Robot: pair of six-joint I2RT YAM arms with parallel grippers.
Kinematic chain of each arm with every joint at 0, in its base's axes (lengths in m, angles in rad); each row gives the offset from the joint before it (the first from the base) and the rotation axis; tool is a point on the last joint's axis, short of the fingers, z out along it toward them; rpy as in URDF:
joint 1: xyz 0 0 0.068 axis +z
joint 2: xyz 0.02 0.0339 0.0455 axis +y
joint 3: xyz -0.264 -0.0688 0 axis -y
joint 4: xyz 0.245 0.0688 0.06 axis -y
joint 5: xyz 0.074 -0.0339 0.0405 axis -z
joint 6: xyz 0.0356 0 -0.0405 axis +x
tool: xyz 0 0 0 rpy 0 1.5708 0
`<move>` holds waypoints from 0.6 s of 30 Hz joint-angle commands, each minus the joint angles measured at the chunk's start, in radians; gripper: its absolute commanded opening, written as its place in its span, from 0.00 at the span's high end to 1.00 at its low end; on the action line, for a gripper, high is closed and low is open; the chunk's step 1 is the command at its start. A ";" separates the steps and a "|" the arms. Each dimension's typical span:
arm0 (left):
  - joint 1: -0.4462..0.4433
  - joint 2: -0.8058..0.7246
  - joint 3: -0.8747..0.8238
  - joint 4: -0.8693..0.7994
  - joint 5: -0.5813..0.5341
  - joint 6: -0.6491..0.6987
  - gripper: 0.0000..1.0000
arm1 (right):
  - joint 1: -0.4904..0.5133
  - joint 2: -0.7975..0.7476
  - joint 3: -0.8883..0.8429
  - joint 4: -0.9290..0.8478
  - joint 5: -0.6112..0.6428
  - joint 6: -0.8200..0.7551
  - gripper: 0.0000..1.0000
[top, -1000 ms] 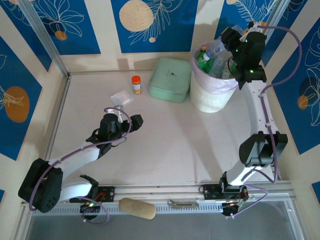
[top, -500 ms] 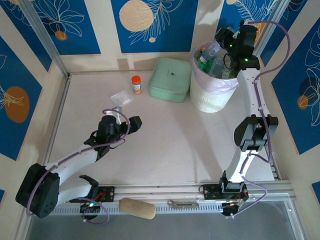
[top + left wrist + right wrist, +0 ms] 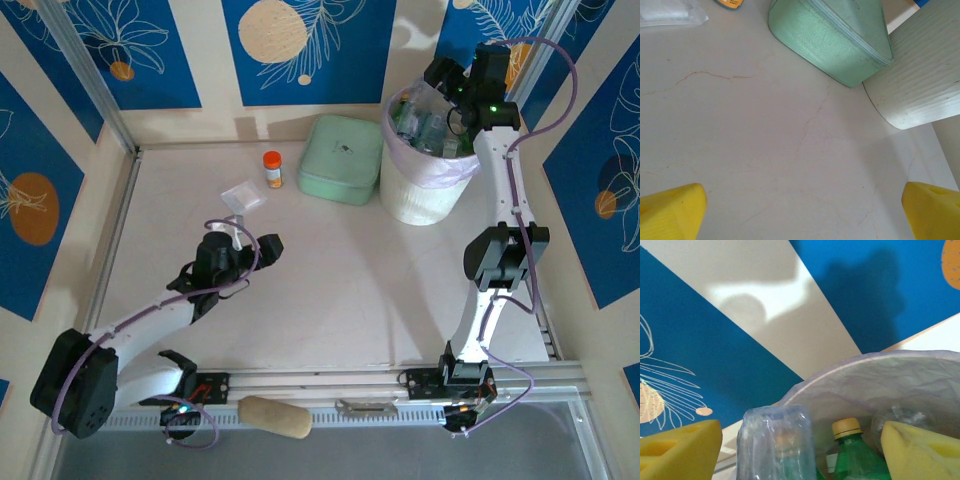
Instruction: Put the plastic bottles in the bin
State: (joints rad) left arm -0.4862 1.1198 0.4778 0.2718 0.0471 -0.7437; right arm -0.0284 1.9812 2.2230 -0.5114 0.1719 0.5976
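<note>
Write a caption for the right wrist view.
Open jaws over the bin, a clear bottle between them, a green bottle inside.

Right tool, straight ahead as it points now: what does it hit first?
Probably the clear bottle sitting just ahead of the open right tool; the bin lies beyond. Depth is unclear.

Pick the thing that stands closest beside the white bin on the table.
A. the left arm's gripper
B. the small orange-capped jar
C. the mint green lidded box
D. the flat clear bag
C: in the top view the mint green lidded box stands just left of the bin, while the orange-capped jar and the clear bag lie farther left.
</note>
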 commanded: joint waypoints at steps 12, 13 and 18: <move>0.011 0.030 0.010 0.038 0.012 -0.009 0.00 | 0.086 -0.177 -0.162 0.128 -0.092 -0.135 0.25; 0.010 0.029 0.010 0.037 0.011 -0.010 0.00 | 0.098 -0.176 -0.172 0.143 -0.117 -0.132 0.27; 0.011 0.023 0.018 0.023 0.010 -0.002 0.00 | 0.160 -0.104 -0.144 0.150 -0.212 -0.125 0.30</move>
State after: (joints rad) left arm -0.4862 1.1477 0.4778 0.2836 0.0475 -0.7441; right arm 0.1062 1.8332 2.0663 -0.3775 0.0441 0.4850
